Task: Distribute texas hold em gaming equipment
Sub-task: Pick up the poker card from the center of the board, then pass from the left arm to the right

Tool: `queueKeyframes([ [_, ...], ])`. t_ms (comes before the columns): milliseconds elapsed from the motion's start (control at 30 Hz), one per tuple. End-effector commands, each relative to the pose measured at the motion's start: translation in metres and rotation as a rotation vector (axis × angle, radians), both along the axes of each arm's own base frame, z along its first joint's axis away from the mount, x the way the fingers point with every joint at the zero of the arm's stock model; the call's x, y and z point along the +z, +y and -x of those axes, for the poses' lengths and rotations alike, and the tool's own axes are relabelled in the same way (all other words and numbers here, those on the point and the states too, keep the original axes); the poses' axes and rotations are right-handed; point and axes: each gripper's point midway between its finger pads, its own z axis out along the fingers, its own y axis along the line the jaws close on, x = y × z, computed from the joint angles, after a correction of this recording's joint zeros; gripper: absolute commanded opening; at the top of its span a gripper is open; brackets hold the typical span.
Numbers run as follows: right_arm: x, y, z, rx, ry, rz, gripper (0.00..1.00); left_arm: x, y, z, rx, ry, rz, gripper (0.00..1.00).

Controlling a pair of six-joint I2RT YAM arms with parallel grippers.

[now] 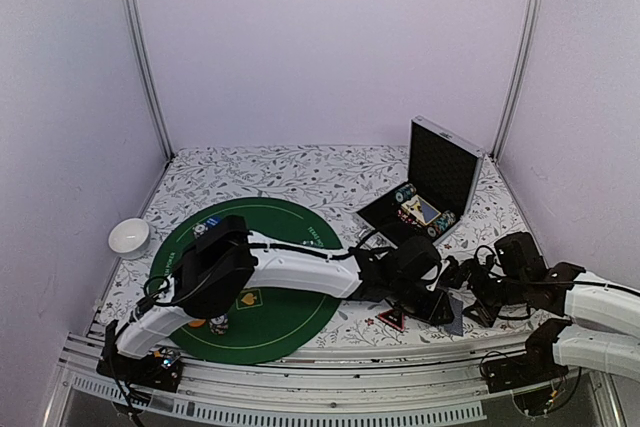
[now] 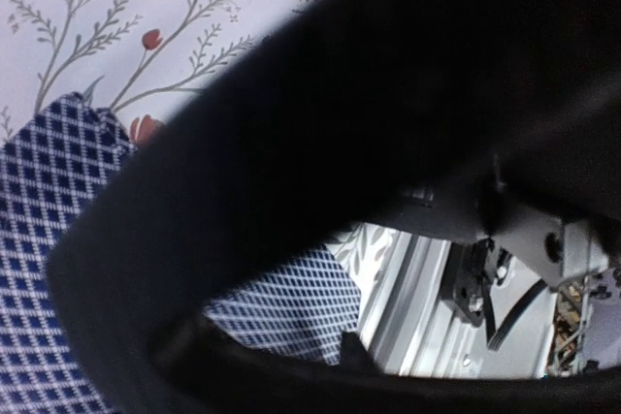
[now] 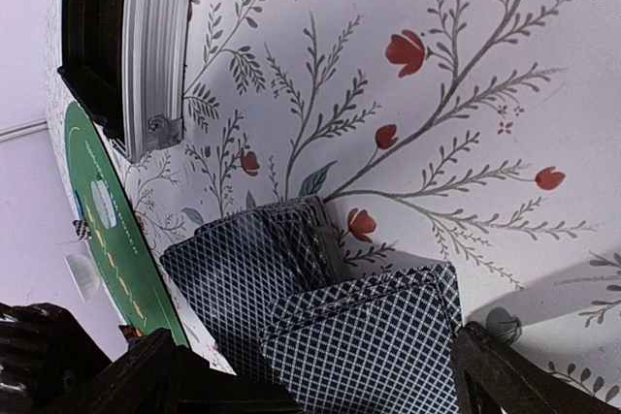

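Right of green mat (image 1: pixel 290 322), cards (image 3: pixel 369 346) lie undealt; few chips (image 1: pixel 217 324) on mat, more in case (image 1: pixel 445 162); left gripper (image 1: pixel 430 303) grip unclear; right gripper (image 3: pixel 330 385) wide apart, empty.

left arm (image 1: pixel 300 272): base at the near-left rim of the green mat (image 1: pixel 290 319); elbow raised above the mat's left half; white forearm runs roughly level across the mat and out past its right edge.
left gripper (image 1: pixel 425 297): just beyond the mat's right edge, low over the table and pointed downward. The wrist view is filled by a dark out-of-focus body, so the jaw position is not legible.
right arm (image 1: pixel 600 302): well to the right of the mat; white links folded, wrist reaching leftward toward the mat.
right gripper (image 3: pixel 320 366): just beside the left gripper, on the side away from the mat; fingers (image 3: pixel 146 375) spread wide, gripping nothing.
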Motion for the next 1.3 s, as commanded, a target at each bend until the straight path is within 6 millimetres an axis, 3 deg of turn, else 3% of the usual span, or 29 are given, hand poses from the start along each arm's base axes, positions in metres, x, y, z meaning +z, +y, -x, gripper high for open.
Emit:
queueKeyframes([
  [0, -0.004, -0.001, 0.002, -0.011, 0.006, -0.016, 0.99, -0.005, -0.002, -0.008, 0.005, 0.002, 0.004, 0.13],
  [67, -0.003, -0.001, 0.002, -0.012, 0.002, -0.017, 0.99, -0.001, -0.002, -0.009, 0.010, 0.002, 0.008, 0.00],
  [367, 0.026, 0.001, -0.012, 0.053, -0.089, 0.037, 0.99, 0.035, 0.005, -0.016, 0.022, -0.049, 0.068, 0.00],
  [633, 0.100, -0.001, -0.031, 0.164, -0.275, 0.151, 0.99, 0.090, 0.015, -0.021, 0.006, -0.144, 0.188, 0.00],
  [800, 0.144, 0.004, -0.036, 0.269, -0.399, 0.190, 0.99, 0.130, 0.036, -0.032, 0.037, -0.193, 0.286, 0.00],
  [967, 0.218, 0.028, -0.032, 0.447, -0.650, 0.126, 1.00, 0.182, 0.073, -0.044, 0.073, -0.332, 0.371, 0.00],
  [1000, 0.235, 0.037, -0.028, 0.509, -0.722, 0.096, 1.00, 0.197, 0.082, -0.044, 0.080, -0.372, 0.394, 0.00],
  [1100, 0.269, 0.068, -0.012, 0.685, -0.882, -0.059, 0.93, 0.213, 0.107, -0.046, 0.098, -0.456, 0.427, 0.00],
  [1267, 0.263, 0.106, 0.003, 0.847, -0.923, -0.199, 0.72, 0.237, 0.137, -0.045, 0.136, -0.494, 0.515, 0.00],
])
